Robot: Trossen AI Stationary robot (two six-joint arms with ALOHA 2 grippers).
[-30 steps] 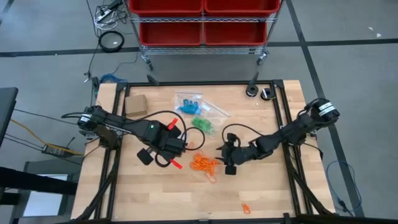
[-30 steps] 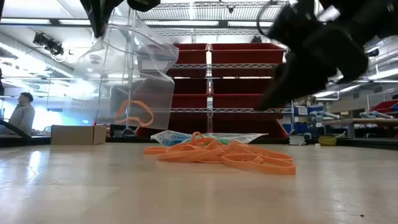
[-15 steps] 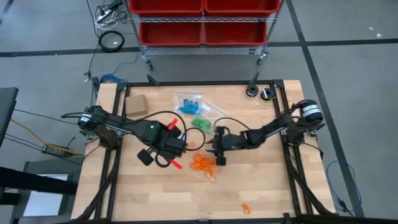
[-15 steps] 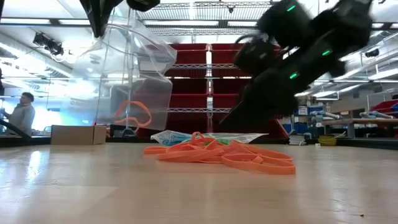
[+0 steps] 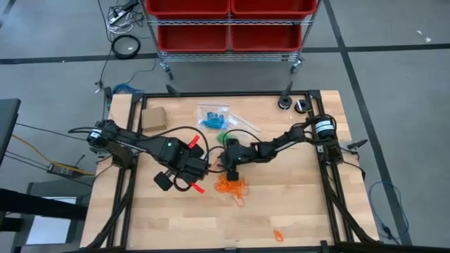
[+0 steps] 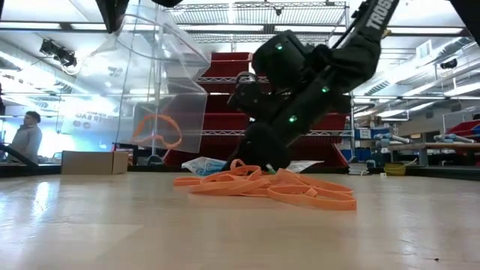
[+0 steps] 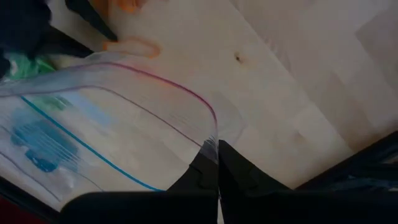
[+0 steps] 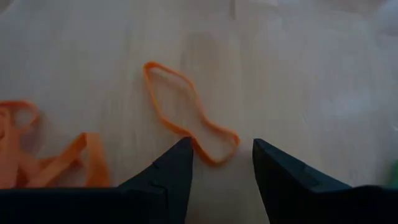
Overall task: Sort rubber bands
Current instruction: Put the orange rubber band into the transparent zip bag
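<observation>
A pile of orange rubber bands [image 5: 229, 186] lies on the wooden table's middle. One loose orange band [image 8: 186, 115] lies flat beside it. My right gripper [image 8: 221, 163] stands open and low over this band, slanting down, a fingertip on either side of the band's near end. My left gripper [image 7: 217, 163] is shut on a clear zip bag [image 6: 150, 82], which it holds up left of the pile with an orange band [image 6: 157, 132] inside. Blue bands in a clear bag [image 5: 213, 116] and green bands [image 5: 226, 138] lie farther back. My left gripper pinches the bag's rim by the zip strip [image 7: 213, 138] between its two shut fingers, coming from above and pointing down. The bag hangs below the fingers with its mouth gaping. Whether its lower end is off the table, I cannot tell.
A small cardboard box [image 5: 153, 118] sits at the far left of the table. One orange band [image 5: 278, 235] lies alone near the front edge. Black frame rails [image 5: 316, 133] run along the table's sides. A red-bin shelf [image 5: 228, 24] stands beyond the far edge.
My right gripper has swept from the table's right side toward the left and down, ending low beside the orange pile, close to the left gripper. The bag has stayed hanging where it was.
</observation>
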